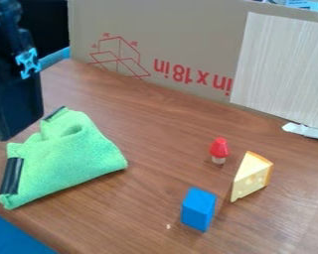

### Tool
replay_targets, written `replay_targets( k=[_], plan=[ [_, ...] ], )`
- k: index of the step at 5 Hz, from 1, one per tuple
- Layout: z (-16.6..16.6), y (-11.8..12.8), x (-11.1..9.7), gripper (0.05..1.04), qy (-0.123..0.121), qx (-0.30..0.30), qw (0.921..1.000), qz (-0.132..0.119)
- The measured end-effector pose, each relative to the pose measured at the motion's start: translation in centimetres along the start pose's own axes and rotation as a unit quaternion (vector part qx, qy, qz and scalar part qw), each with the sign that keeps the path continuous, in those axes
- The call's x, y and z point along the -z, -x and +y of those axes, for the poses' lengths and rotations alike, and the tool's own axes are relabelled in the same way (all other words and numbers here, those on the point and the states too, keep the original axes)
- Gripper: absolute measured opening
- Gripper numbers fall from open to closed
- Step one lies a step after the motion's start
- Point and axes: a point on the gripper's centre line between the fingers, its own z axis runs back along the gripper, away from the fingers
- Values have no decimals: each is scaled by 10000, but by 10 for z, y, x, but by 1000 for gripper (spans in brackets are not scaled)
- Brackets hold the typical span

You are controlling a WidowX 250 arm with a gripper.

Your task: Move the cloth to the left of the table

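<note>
1 green cloth (75, 154), on wooden table (148, 124), just beside gripper (14, 106)

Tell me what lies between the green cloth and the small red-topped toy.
Only bare brown tabletop lies between the green cloth and the red-topped toy, as the camera view shows.

cloth (75, 156) plain bright green, black strips at its edges. arm (16, 84) black with light-blue mark. table (148, 198) reddish brown, streaked wood grain. block (198, 208) solid blue. small toy (218, 150) red on top, cream below. cheese wedge (249, 177) pale yellow, spotted, orange along rind. cardboard (182, 30) tan, red lettering and line drawing. panel (284, 69) pale beige, finely striped.
</note>
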Motion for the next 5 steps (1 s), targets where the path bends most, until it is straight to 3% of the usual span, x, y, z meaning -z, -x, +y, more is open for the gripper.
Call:
replay_targets(
  k=[1,2,3,4,5],
  plan=[
    [0,0,2,1000,-3,-1,10000,15],
    [41,-40,57,1000,-468,-769,9956,271],
    [87,-80,114,1000,-1307,-1560,9783,393],
    [110,-87,155,1000,-2011,-2459,9434,951],
    [111,-88,153,1000,-2048,-2503,9416,941]
  ],
)
